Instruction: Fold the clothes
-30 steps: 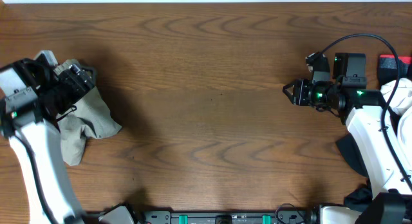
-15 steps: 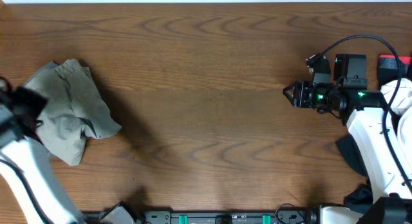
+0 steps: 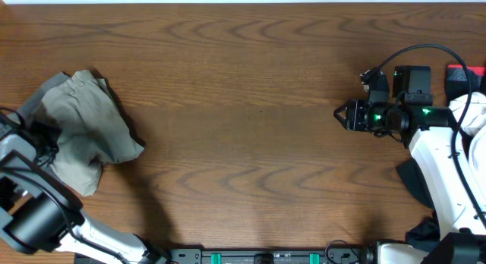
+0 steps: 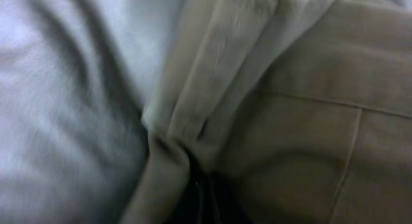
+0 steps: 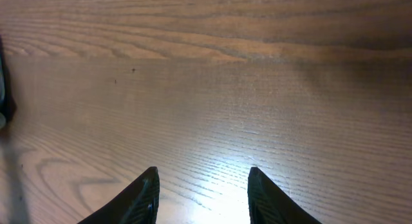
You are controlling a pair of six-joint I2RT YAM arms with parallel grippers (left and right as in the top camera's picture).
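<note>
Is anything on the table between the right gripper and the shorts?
Nothing visible does. Only bare table lies between the right gripper and the shorts at the left edge.

Your shorts (image 3: pixel 87 127) lie heaped on the table (image 3: pixel 243 173), at its far left edge. Your left arm (image 3: pixel 34 218) sits at the heap's left side. Your right gripper (image 3: pixel 338 114) is well apart, far right, above the tabletop.
</note>
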